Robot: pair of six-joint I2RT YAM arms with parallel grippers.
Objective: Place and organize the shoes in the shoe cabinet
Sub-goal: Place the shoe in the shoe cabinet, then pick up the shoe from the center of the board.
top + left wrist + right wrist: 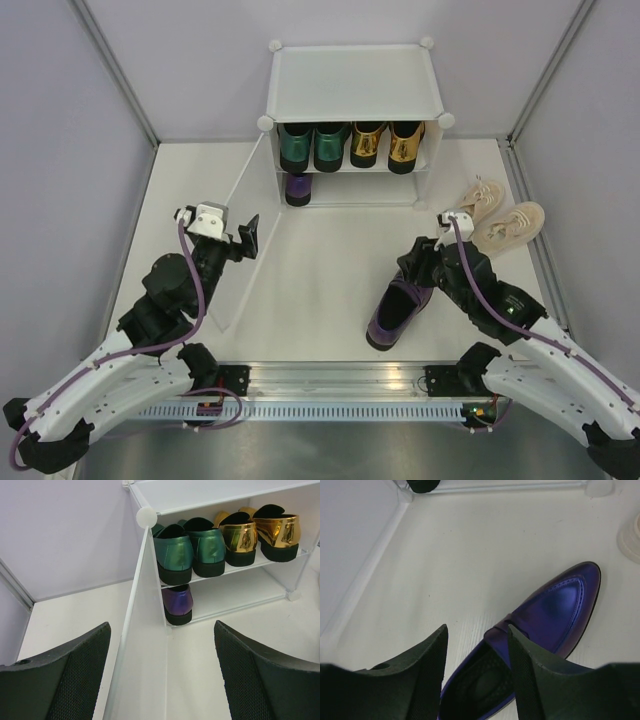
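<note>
The white cabinet (350, 80) stands at top centre, its door (145, 645) swung open toward the lower left. Green loafers (313, 147) and gold loafers (388, 145) fill the upper shelf, and one purple shoe (298, 188) sits at the left of the lower shelf. The left gripper (246, 240) is spread wide, the door's edge in its gap. The second purple shoe (398, 312) lies on the table (320, 260) at lower right, with the right gripper (413, 268) parted above it. Beige sneakers (505, 220) lie at right, near the cabinet.
</note>
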